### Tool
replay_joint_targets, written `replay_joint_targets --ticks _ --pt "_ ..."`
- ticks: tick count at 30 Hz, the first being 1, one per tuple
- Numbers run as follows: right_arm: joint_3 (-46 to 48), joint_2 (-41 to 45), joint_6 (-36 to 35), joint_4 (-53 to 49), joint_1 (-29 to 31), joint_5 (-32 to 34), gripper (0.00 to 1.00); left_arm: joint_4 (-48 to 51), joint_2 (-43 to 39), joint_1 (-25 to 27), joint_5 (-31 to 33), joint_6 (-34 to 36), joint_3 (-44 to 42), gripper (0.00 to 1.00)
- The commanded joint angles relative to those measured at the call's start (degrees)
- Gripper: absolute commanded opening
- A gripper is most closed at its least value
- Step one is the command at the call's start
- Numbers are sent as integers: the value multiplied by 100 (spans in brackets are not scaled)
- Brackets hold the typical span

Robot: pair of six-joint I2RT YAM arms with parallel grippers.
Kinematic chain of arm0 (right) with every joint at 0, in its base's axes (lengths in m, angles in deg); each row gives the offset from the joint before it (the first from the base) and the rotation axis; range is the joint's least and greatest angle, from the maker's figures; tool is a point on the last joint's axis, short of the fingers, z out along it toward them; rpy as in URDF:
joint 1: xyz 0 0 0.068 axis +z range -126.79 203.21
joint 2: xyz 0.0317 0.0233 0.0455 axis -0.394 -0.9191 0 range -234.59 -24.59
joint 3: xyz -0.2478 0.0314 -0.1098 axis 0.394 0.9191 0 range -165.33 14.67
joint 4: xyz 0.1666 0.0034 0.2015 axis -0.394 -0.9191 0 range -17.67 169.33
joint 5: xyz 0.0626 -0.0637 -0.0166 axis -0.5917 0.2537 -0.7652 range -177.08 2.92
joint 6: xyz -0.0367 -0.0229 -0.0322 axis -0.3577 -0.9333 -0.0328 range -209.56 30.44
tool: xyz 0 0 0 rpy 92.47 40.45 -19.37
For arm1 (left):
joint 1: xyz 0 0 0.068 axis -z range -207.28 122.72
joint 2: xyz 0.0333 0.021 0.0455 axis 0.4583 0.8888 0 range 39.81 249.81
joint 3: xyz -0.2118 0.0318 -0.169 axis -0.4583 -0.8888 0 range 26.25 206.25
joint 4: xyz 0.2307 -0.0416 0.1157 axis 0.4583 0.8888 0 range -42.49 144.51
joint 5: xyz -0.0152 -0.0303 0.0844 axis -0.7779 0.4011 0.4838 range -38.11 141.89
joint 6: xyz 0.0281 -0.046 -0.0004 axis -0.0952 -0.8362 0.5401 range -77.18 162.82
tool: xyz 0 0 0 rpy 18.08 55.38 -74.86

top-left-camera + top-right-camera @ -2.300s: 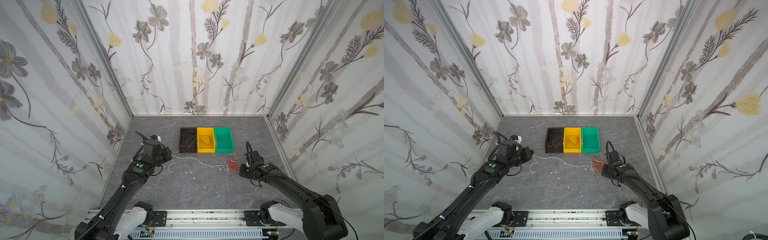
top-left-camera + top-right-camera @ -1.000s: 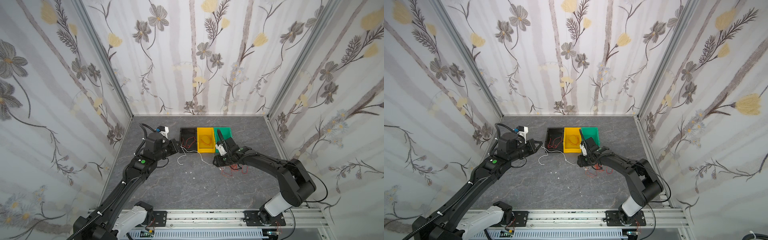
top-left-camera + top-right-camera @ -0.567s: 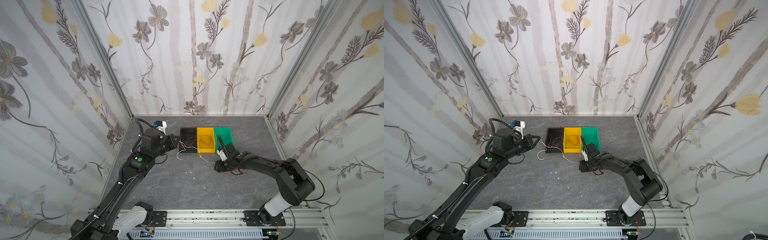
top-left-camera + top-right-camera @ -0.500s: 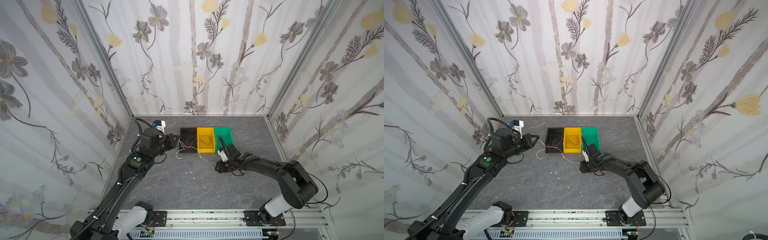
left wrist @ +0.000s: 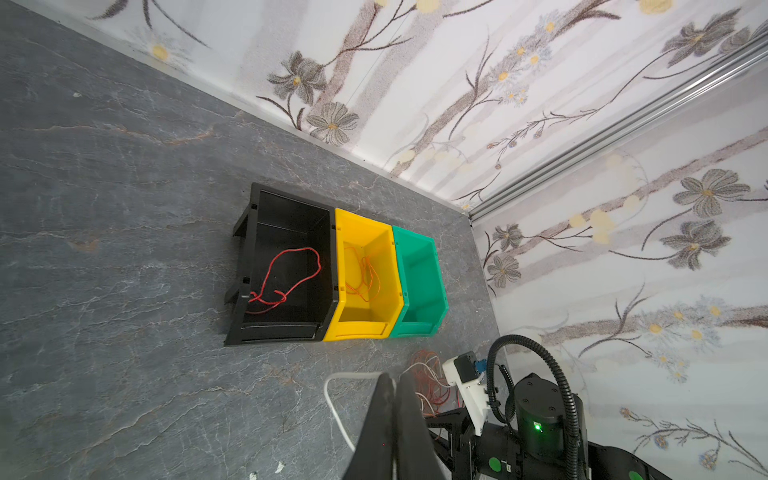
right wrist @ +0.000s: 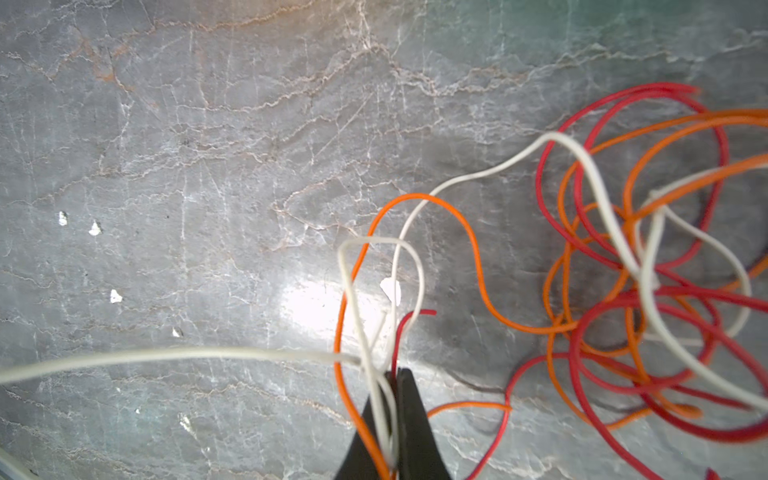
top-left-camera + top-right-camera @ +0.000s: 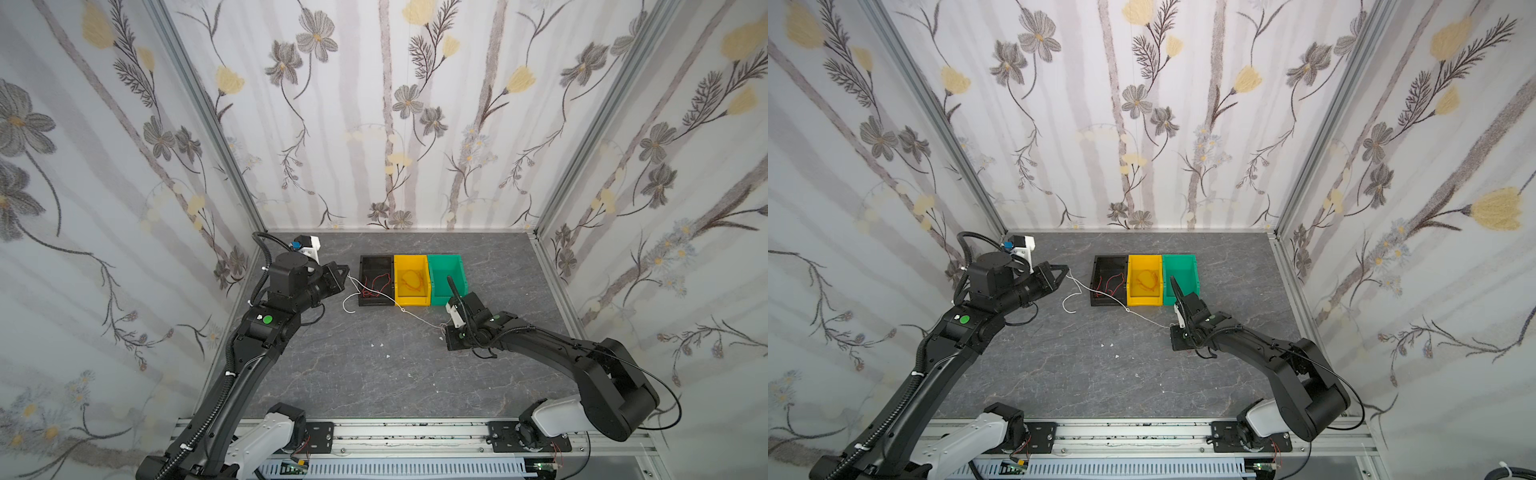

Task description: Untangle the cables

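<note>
Currently my left gripper (image 7: 345,272), centre-left, is clamped on the white cable (image 7: 419,318), which runs diagonally down-right to my right gripper (image 7: 445,331), pinched tight on the tangle (image 6: 644,291). Pull along that line, I reckon.

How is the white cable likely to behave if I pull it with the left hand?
Probably limp: past the left hand, the white cable droops in a loose curl. Likely to drag the tangle, since it threads through red and orange loops. The shut right hand should anchor it.
</note>
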Motion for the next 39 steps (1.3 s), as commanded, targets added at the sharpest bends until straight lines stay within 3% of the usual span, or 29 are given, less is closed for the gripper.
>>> replay_joint_targets --ticks 1,9,17,23,27,33,39 --pt "88 148 57 -317 -44 227 8 132 -72 -122 186 98 87 0" --pt "453 661 105 -514 -293 105 12 404 -163 -468 401 24 150 0" --pt "465 810 38 -315 -339 -279 17 16 -30 -485 -151 -156 13 0" --pt "279 777 -166 -374 -331 -484 38 -36 -4 -484 -477 -199 134 0" --pt "78 902 -315 -381 -311 -677 45 -146 5 -456 -722 -262 123 0" --pt "-328 753 -506 -217 -243 -867 47 -186 -18 -358 -831 -271 110 0" --pt "-423 56 -754 786 -96 -1374 48 -182 -57 -320 -797 -271 71 0"
